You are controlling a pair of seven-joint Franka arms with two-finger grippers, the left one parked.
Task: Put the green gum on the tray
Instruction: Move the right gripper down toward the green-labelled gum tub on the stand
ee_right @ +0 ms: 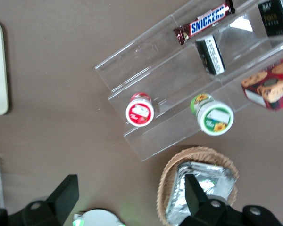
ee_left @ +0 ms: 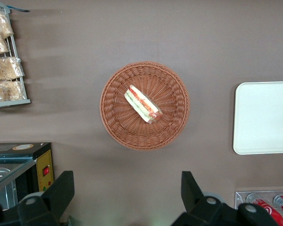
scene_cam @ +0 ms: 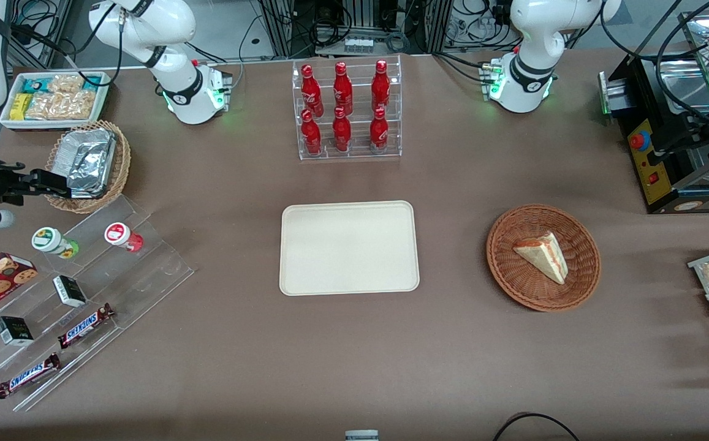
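The gripper is hovering with its fingers spread wide and nothing between them, high over the table near the foil-filled wicker basket at the working arm's end. The green gum is standing upright on the clear stepped rack, below the gripper and a little off to one side, with the red-lidded canister just beside it on the next step. To grasp well, the gripper should be centring over the green-marked lid, lowering straight, and closing around the body without nudging its red neighbour. The tray is lying bare, well apart from the gripper toward the table's middle.
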